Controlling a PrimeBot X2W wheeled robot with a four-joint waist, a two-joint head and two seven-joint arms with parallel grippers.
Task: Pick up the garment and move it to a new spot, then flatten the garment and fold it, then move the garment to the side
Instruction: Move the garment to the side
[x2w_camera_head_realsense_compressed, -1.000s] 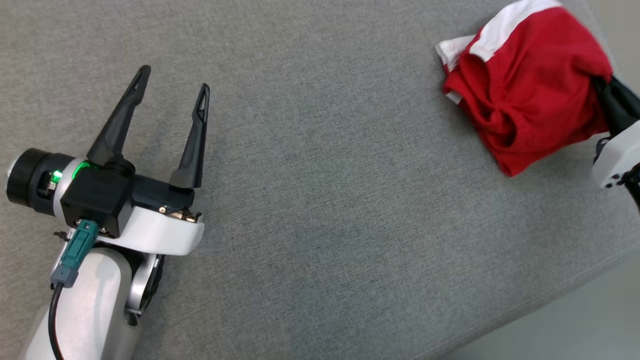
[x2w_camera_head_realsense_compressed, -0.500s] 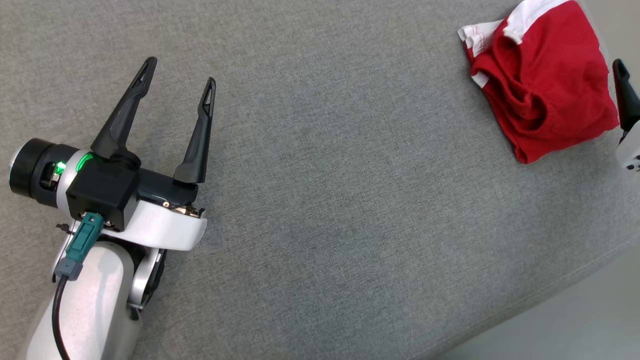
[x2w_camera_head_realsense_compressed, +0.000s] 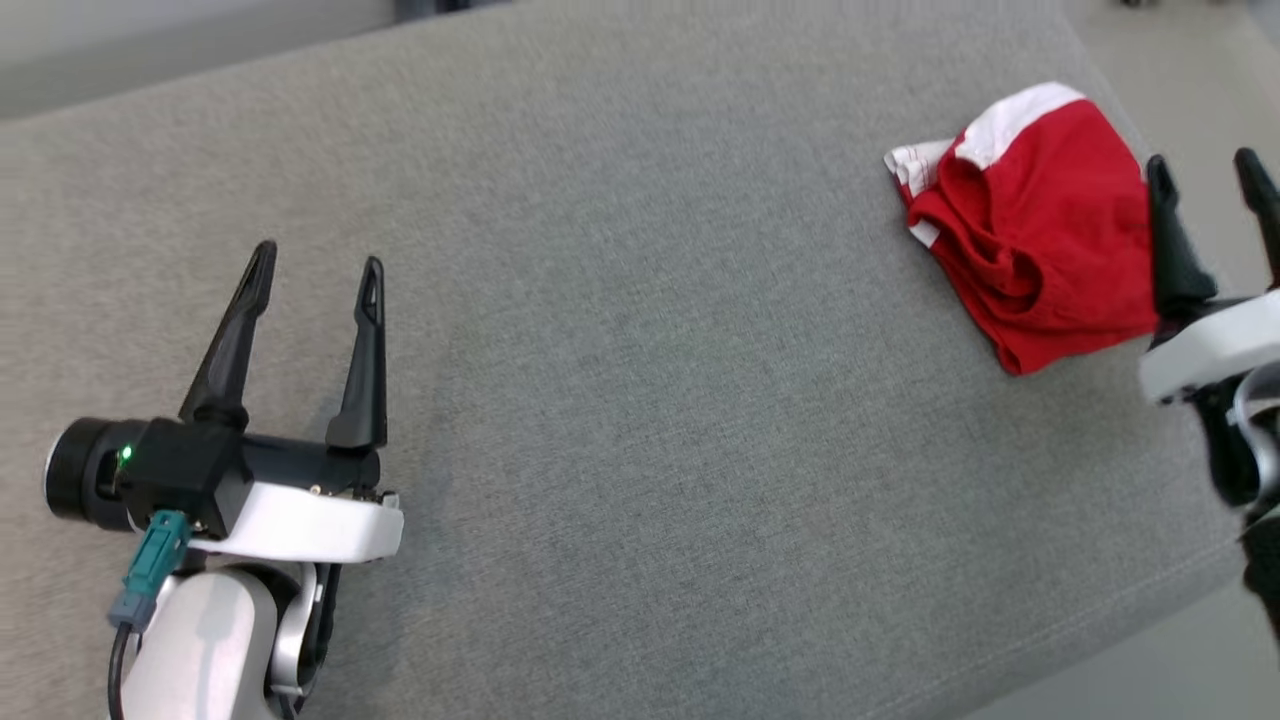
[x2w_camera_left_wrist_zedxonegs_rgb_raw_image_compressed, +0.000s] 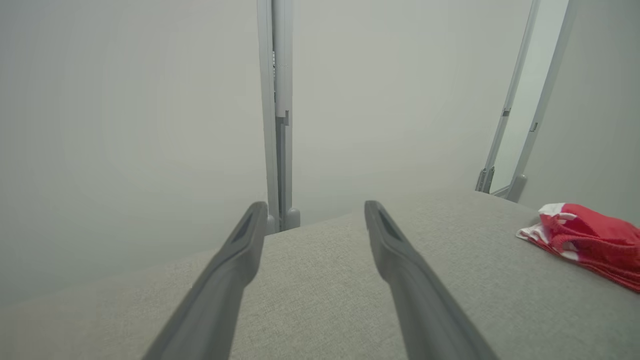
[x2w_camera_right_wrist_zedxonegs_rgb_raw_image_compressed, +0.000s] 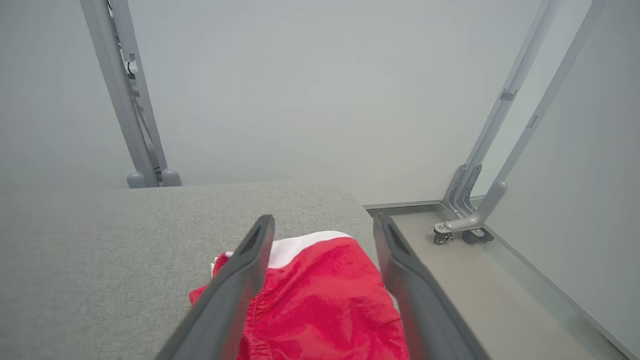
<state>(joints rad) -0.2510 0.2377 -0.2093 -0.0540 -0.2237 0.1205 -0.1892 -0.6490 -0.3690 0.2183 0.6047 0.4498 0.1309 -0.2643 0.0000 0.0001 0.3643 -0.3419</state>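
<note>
Red-and-white cloth garment (x2w_camera_head_realsense_compressed: 1040, 230) bunched by grey fabric worktop (x2w_camera_head_realsense_compressed: 650, 350) edge; right tool (x2w_camera_head_realsense_compressed: 1200, 162) open, empty, close by it. A stray nudge cd tip it off. Left tool (x2w_camera_head_realsense_compressed: 319, 258) open.

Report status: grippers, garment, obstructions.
Left gripper open, away from garment. Right gripper open at garment, not gripping. Garment bunched near cushion's right edge. Nothing in the way.

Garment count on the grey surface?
1: a bunched red fabric garment with white trim, at the far right corner of the grey fabric surface, by the open right gripper. Folds could hide more.
</note>
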